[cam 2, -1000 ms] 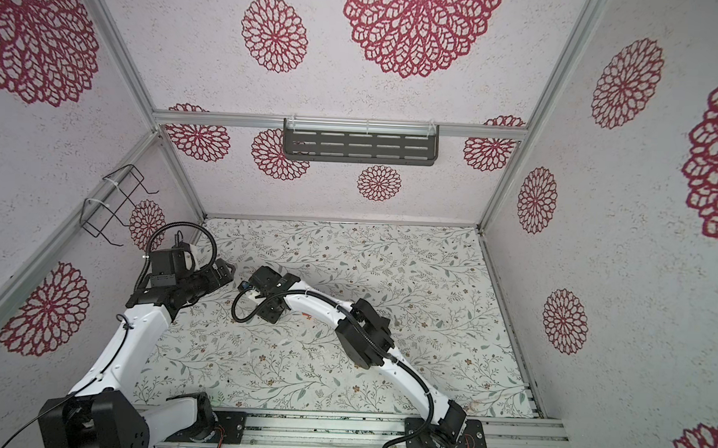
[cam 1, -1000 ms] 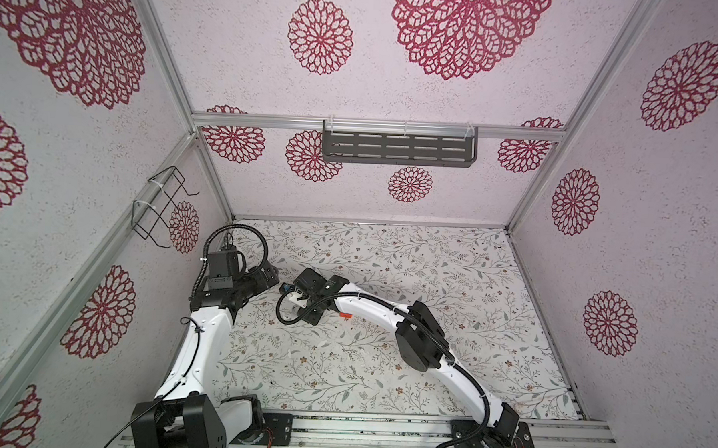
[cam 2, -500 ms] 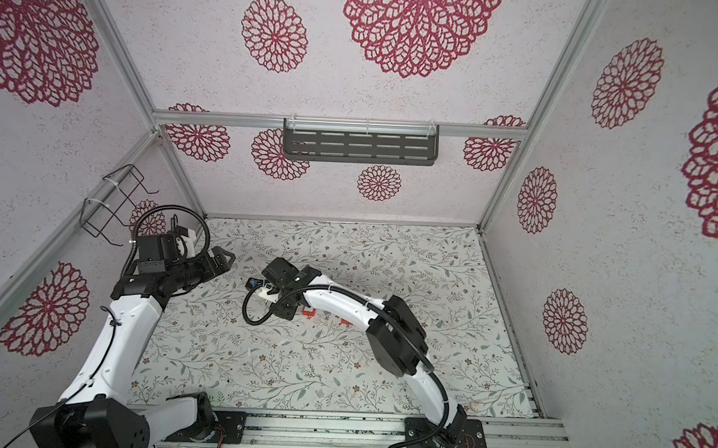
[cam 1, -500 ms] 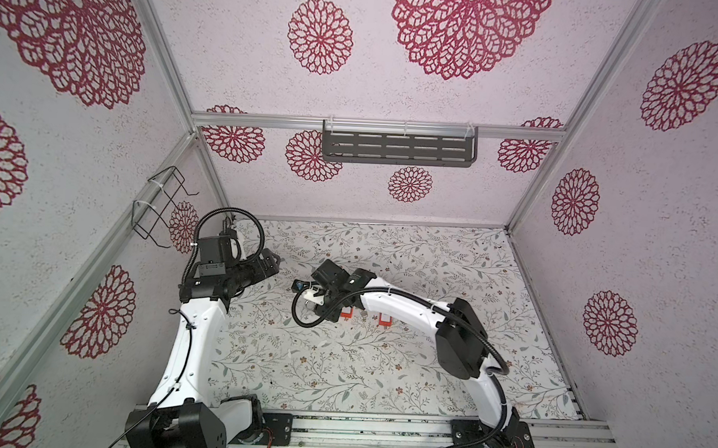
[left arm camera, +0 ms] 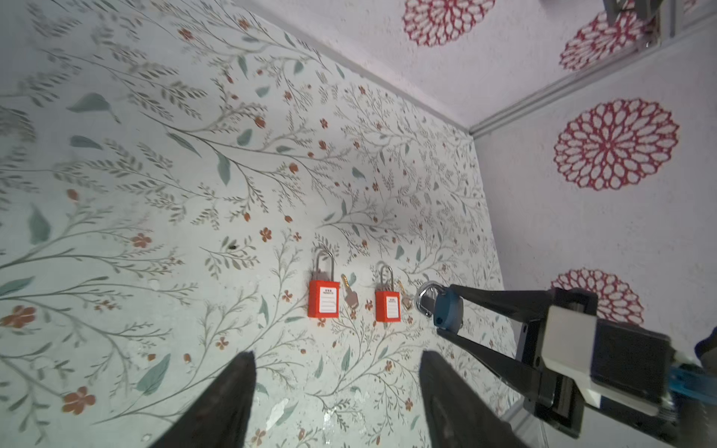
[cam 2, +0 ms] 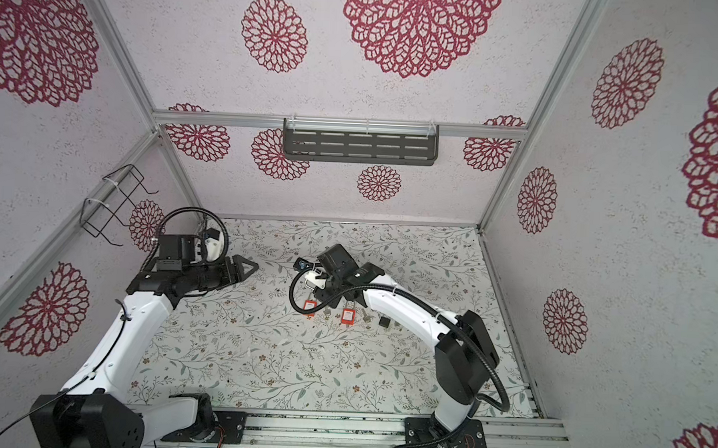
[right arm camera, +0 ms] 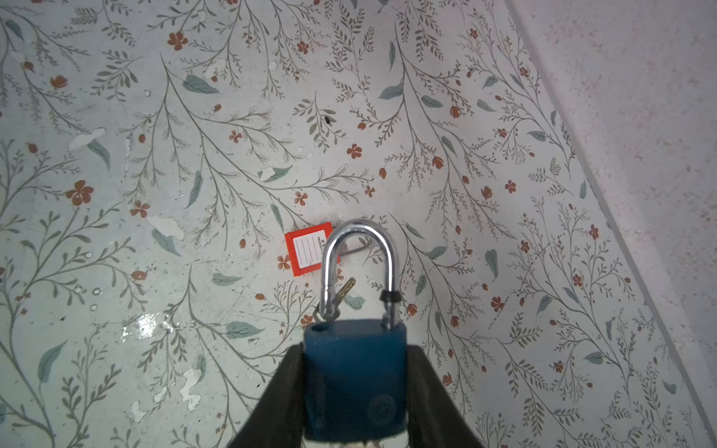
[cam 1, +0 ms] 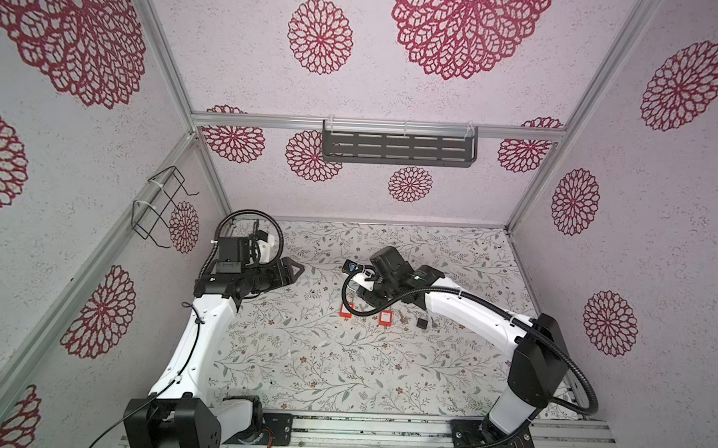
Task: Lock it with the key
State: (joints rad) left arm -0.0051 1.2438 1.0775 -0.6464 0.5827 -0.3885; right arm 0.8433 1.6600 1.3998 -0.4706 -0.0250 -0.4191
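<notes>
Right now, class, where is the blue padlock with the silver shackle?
The blue padlock is clamped in the right tool, held above the floral table near the middle of both top views, close to the two orange padlocks.

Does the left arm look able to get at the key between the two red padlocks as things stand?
Probably yes: the left claw is open and empty, and bare table lies between it and the key. The right claw, gripping the blue padlock, hangs close by.
</notes>
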